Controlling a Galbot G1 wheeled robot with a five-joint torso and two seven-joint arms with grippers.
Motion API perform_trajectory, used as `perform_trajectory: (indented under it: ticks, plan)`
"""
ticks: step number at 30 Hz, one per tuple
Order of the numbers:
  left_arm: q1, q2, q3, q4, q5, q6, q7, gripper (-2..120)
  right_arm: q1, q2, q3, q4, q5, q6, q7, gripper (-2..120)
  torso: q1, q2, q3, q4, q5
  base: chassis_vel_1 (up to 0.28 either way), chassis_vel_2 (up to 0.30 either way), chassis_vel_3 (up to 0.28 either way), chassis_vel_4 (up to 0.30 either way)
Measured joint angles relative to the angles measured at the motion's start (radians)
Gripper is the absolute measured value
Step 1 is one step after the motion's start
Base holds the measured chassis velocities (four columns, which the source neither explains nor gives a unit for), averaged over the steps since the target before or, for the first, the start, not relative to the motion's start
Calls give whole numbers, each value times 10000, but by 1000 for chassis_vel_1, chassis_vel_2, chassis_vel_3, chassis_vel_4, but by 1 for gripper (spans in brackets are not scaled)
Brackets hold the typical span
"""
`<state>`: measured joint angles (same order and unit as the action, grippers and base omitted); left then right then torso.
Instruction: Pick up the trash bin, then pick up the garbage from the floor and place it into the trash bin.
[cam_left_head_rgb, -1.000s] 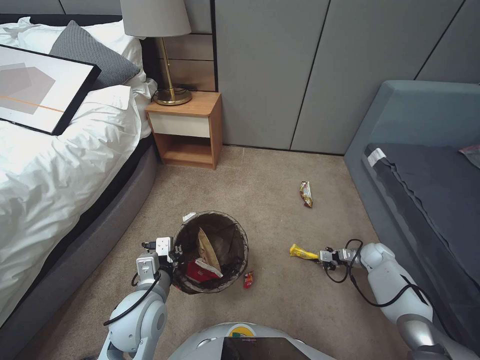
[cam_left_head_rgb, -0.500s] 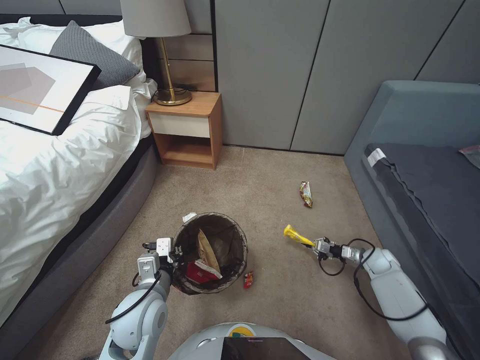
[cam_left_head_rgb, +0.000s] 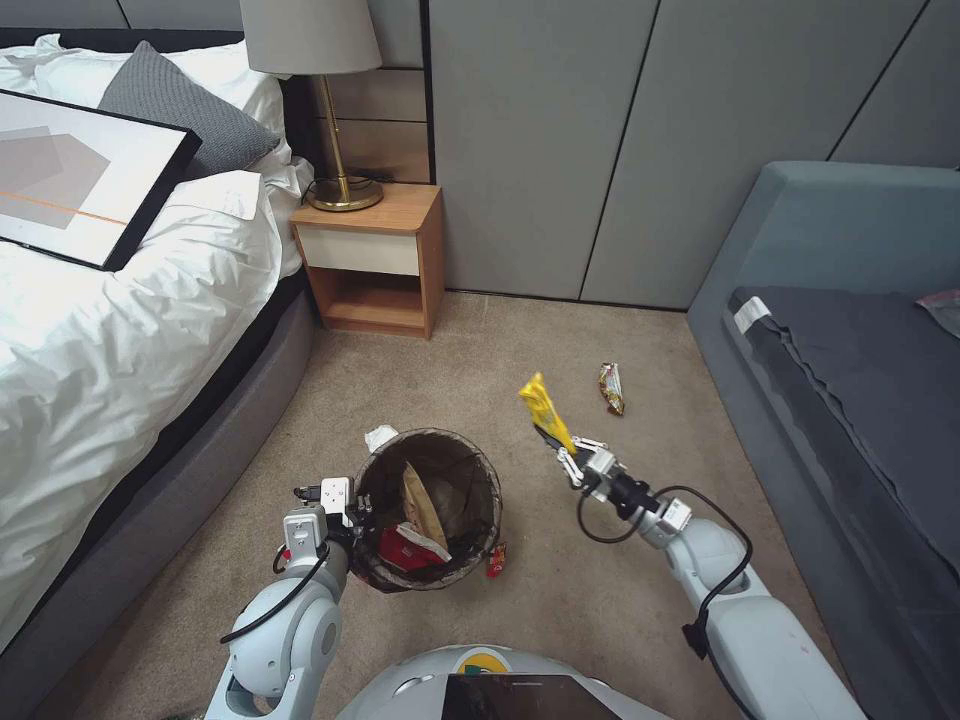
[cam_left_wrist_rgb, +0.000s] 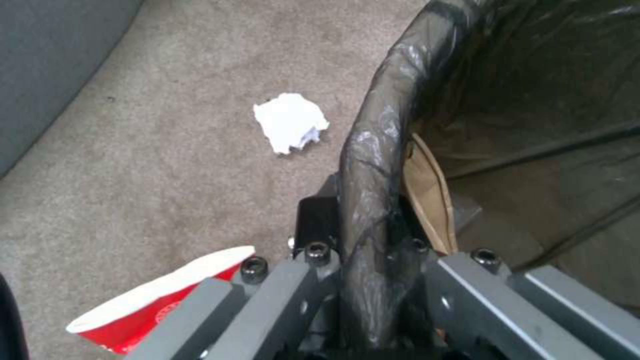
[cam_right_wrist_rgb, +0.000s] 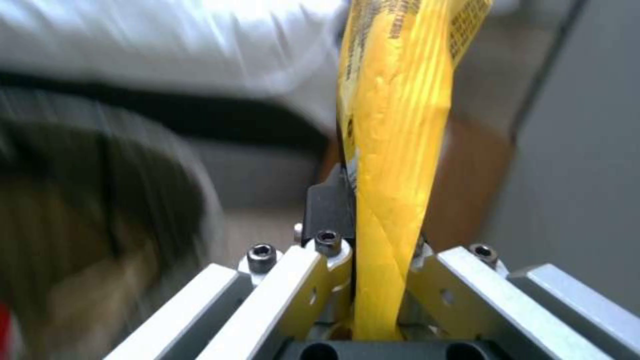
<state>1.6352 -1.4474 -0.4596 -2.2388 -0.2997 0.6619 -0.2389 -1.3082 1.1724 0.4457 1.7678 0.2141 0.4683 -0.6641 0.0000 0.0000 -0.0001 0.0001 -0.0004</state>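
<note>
L gripper clamped on round bin w/ dark liner at rim; R gripper pinches crumpled yellow snack wrapper aloft beside bin: transfer step, next needs wrapper over opening.

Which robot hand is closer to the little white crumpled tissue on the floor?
The left. The left gripper is shut on the trash bin rim, with the tissue lying just beyond it. The right gripper holds a yellow wrapper on the bin's other side.

Head view high, looking down at carpet, wrist views close, sharing trash bin.
</note>
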Motion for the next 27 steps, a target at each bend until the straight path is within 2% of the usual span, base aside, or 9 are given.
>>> perform_trajectory:
  ticks: [3,4,5,7,9,12,20,27]
  plan:
    - [4,17,17,-18,-34,14,-2,3,-6,-2,-601,681,-28,-289,260,0,0,0,0,1,0,0,0,0,0]
    - [4,32,21,-45,-68,24,-2,3,51,-48,-1307,1199,-82,-610,566,0,0,0,0,-1,-1,0,0,0,0]
    - [4,32,21,-45,-68,24,-2,3,51,-48,-1307,1199,-82,-610,566,0,0,0,0,-1,-1,0,0,0,0]
    - [10,27,41,-81,-93,30,-1,3,131,-90,-2196,1519,-180,-949,875,0,0,0,1,0,4,0,0,0,0]
    - [13,23,45,-91,-96,32,-2,3,163,-96,-2435,1565,-240,-1033,963,0,0,0,1,0,4,0,0,0,0]
    - [48,-3,61,-163,-110,44,-3,3,310,-69,-3402,1476,-634,-1226,1239,0,0,0,1,-1,2,0,0,0,0]
    - [43,-58,66,-288,-234,106,-58,3,392,325,-4196,910,-1216,-1227,1299,0,0,0,1,-2,3,0,0,0,0]
    - [35,-94,70,-337,-237,122,-64,3,393,505,-4385,414,-1541,-1103,1340,0,0,0,1,-2,3,0,0,0,0]
